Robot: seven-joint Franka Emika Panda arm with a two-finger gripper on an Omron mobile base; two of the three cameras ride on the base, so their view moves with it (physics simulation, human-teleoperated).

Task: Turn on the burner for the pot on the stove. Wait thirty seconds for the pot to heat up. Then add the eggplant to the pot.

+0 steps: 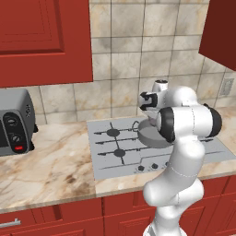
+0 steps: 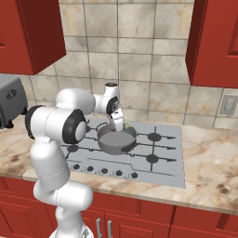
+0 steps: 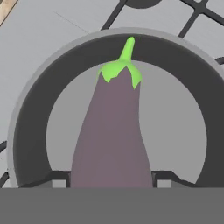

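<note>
A long purple eggplant (image 3: pixel 111 131) with a bright green stem cap lies roughly level over the grey pot (image 3: pixel 26 113), with my gripper (image 3: pixel 111 179) shut on its thick end. In the right base view the gripper (image 2: pixel 117 122) points down just above the pot (image 2: pixel 116 139), which sits on the middle grate of the stove (image 2: pixel 162 155). In the left base view my arm covers the right part of the pot (image 1: pixel 148 134). A row of dark knobs (image 2: pixel 104 171) runs along the stove's front edge.
A grey toaster oven (image 1: pixel 14 122) stands on the marble counter (image 1: pixel 46 166) at the far left. Red wall cabinets (image 1: pixel 46 37) hang above, and a tiled wall backs the stove. A wall outlet (image 2: pixel 228 104) is at the right.
</note>
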